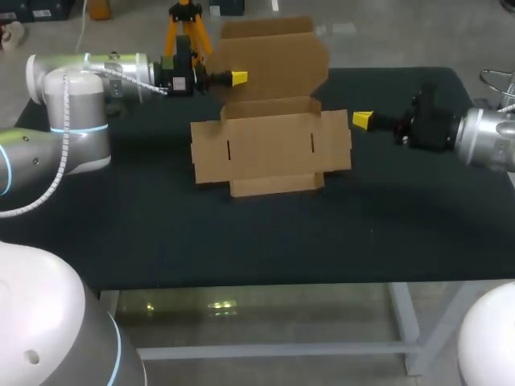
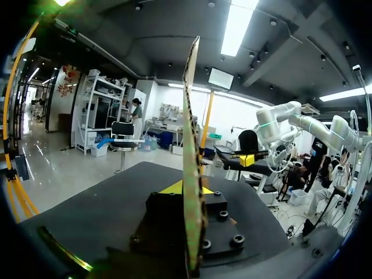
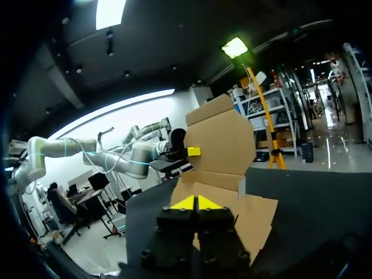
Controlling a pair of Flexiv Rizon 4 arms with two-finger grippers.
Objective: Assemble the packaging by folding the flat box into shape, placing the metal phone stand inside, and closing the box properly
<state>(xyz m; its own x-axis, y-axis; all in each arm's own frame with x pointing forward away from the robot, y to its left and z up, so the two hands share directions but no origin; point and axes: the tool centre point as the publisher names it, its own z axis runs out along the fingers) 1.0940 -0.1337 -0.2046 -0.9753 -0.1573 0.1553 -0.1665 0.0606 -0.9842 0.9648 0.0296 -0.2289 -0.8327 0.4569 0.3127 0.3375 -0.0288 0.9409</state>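
A brown cardboard box [image 1: 269, 149] lies unfolded in the middle of the table, its rear walls half raised. Its big lid panel [image 1: 273, 60] stands up at the back. My left gripper [image 1: 239, 78] is at that panel's left edge. In the left wrist view the panel [image 2: 190, 145] runs edge-on between the yellow tips, and the left gripper [image 2: 185, 187] is shut on it. My right gripper [image 1: 362, 119] hovers just off the box's right flap [image 1: 338, 145], shut and holding nothing. From the right wrist view the box [image 3: 221, 145] is ahead of the closed tips [image 3: 196, 203].
The box rests on the dark table top [image 1: 241, 233], which stretches wide between it and the front edge. Each arm stays on its own side, with only the box between the two grippers.
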